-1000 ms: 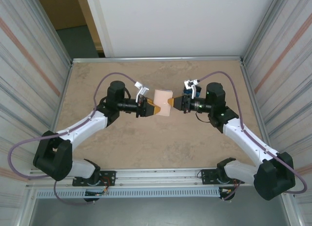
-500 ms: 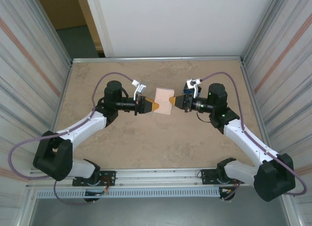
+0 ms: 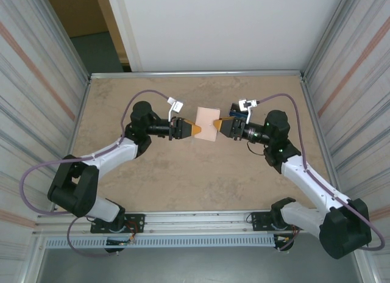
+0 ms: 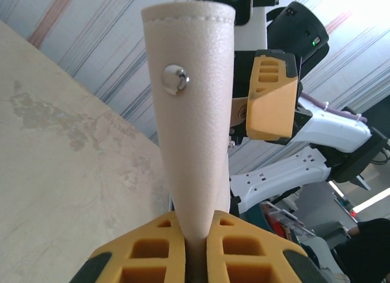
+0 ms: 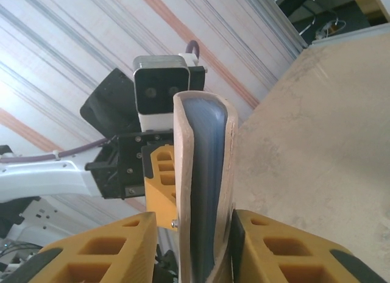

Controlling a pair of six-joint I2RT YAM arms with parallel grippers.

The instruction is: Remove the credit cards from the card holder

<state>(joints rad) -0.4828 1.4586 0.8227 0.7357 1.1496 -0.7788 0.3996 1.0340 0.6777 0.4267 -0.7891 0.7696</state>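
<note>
The tan card holder [image 3: 207,124] hangs in the air between the two grippers, above the table's middle. My left gripper [image 3: 196,128] is shut on its left edge. In the left wrist view the yellow fingers [image 4: 152,246] pinch the tan leather [image 4: 195,112], whose snap stud [image 4: 175,78] faces me. My right gripper [image 3: 217,123] straddles the opposite edge. In the right wrist view one pad [image 5: 239,234] touches the right tan panel and the other finger [image 5: 122,240] stands apart from the left panel [image 5: 183,161]. A slate-blue layer [image 5: 204,173] shows between the panels; whether it is card or lining I cannot tell.
The beige table [image 3: 183,179] is walled by striped panels left and right [image 3: 36,112] and a white board [image 3: 225,27] at the back. Both arm bases sit on the rail [image 3: 201,222] at the near edge.
Both grippers and the holder have drifted slightly toward the far side. The holder still shows about as wide from above. The right arm's elbow has swung outward to the right.
</note>
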